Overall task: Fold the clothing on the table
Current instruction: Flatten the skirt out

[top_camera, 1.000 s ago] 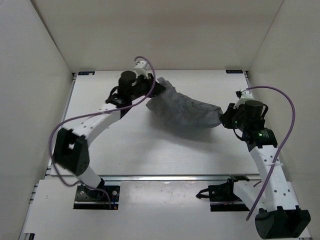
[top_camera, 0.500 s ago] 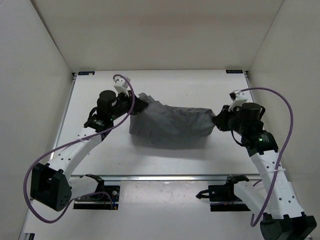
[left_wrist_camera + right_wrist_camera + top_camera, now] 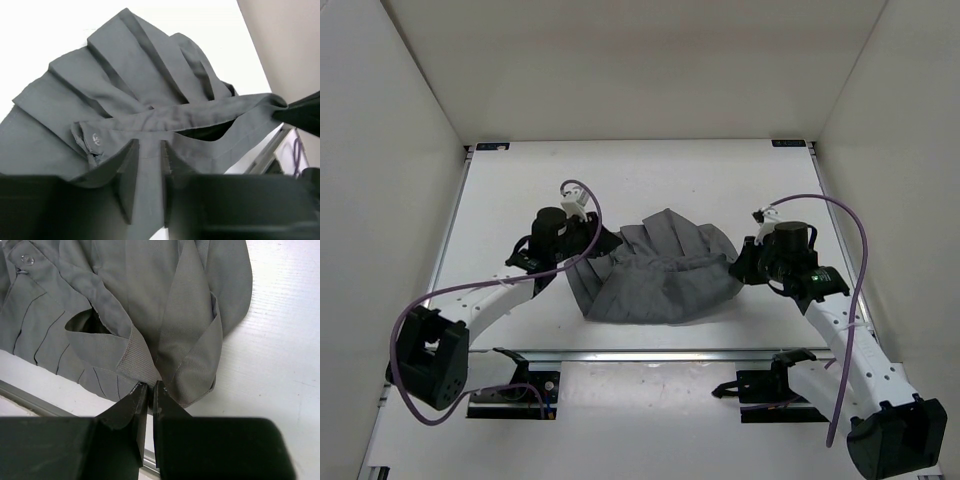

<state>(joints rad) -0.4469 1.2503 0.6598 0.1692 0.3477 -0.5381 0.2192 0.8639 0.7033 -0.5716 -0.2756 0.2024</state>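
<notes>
Plain white walls enclose a large flat white bench [image 3: 520,190]. A mid-grey pleated fabric skirt [image 3: 655,275] lies bunched towards the bench's near edge, between the two hands. The left hand [image 3: 149,150] sits at the skirt's left side, fingers narrowly apart with nothing between them. The right hand [image 3: 150,386], at the right side, is clamped tight on the skirt's edge.

Both arms reach low toward the middle. The right claw [image 3: 150,386] pinches the clothing [image 3: 142,290]; the left claw [image 3: 148,147] is open above it, holding nothing.
</notes>
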